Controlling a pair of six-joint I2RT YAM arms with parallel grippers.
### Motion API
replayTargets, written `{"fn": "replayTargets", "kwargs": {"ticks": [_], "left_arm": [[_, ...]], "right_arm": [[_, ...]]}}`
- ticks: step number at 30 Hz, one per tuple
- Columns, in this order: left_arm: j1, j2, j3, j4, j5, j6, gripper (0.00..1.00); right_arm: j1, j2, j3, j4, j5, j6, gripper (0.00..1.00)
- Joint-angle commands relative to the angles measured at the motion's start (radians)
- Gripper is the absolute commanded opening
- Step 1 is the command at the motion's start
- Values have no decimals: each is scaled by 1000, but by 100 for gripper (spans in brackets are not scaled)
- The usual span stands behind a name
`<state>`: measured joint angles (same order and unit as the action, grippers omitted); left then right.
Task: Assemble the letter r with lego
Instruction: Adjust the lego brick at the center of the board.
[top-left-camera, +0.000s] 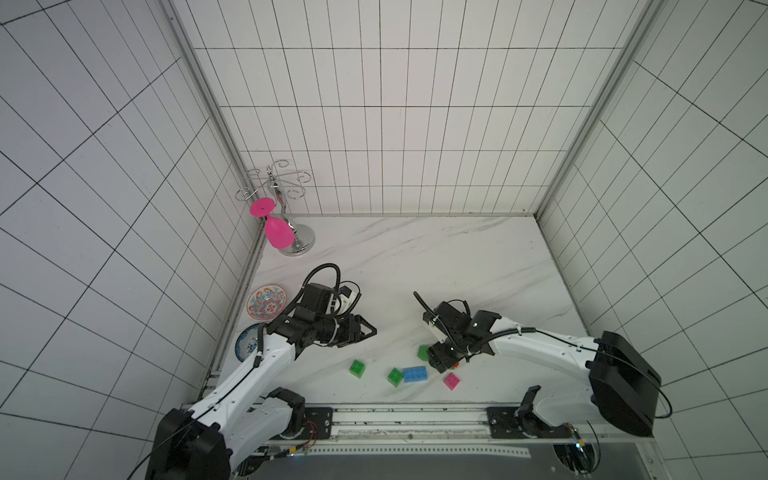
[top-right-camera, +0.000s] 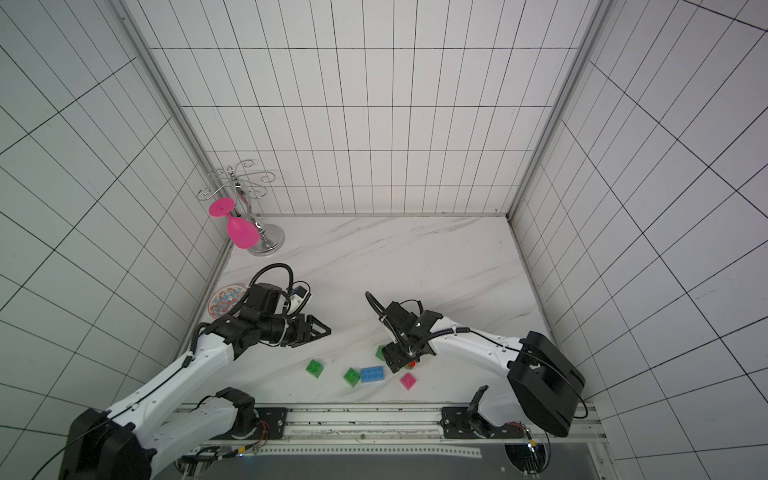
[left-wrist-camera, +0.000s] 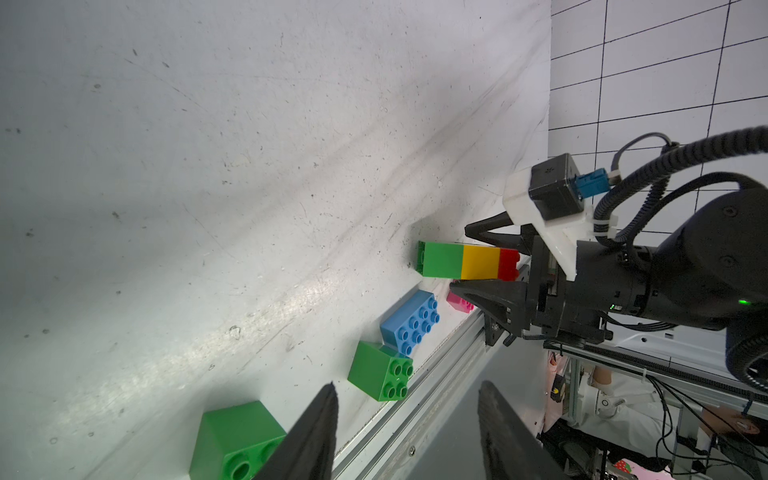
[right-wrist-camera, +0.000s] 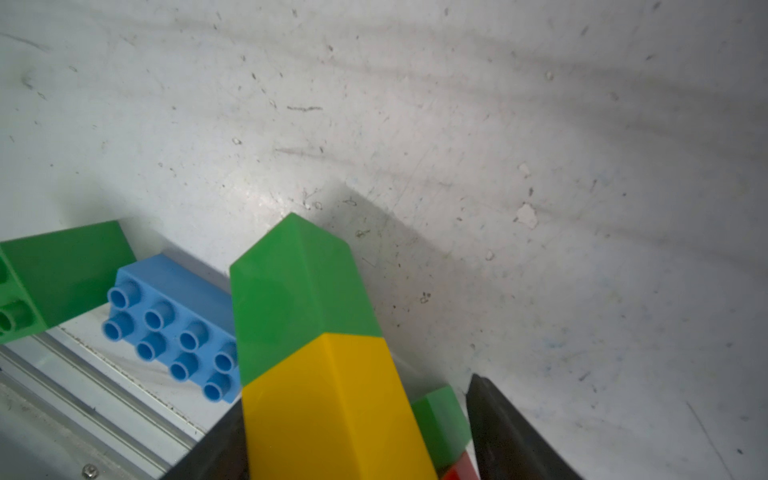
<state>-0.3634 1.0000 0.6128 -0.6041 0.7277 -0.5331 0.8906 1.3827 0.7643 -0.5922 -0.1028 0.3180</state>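
Note:
A stack of lego lies on its side on the table: a green (left-wrist-camera: 440, 259), a yellow (left-wrist-camera: 480, 262) and a red brick (left-wrist-camera: 509, 264) joined in a row, with a further green cube (right-wrist-camera: 440, 424) by the red end. My right gripper (right-wrist-camera: 353, 395) (top-left-camera: 440, 363) straddles the stack's red and yellow end, jaws open. One finger lies against the yellow; a thin gap separates the other from the green cube. Loose near the front edge lie two green cubes (top-left-camera: 357, 368) (top-left-camera: 395, 376), a blue brick (top-left-camera: 414, 374) and a pink one (top-left-camera: 451, 380). My left gripper (left-wrist-camera: 409, 390) (top-left-camera: 370, 331) hovers open and empty, left of the bricks.
A metal glass stand (top-left-camera: 301, 243) with a pink glass (top-left-camera: 277, 235) hanging on it stands at the back left corner. Two patterned plates (top-left-camera: 267, 301) (top-left-camera: 247, 343) lie along the left wall. An aluminium rail (top-left-camera: 415, 409) runs along the table's front edge, close in front of the loose bricks.

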Motion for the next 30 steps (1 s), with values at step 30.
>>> {"fn": "replayTargets", "kwargs": {"ticks": [30], "left_arm": [[3,11,12,13,6,0,55]], "right_arm": [[-100,-53,-76,72,-126,50,67]]}}
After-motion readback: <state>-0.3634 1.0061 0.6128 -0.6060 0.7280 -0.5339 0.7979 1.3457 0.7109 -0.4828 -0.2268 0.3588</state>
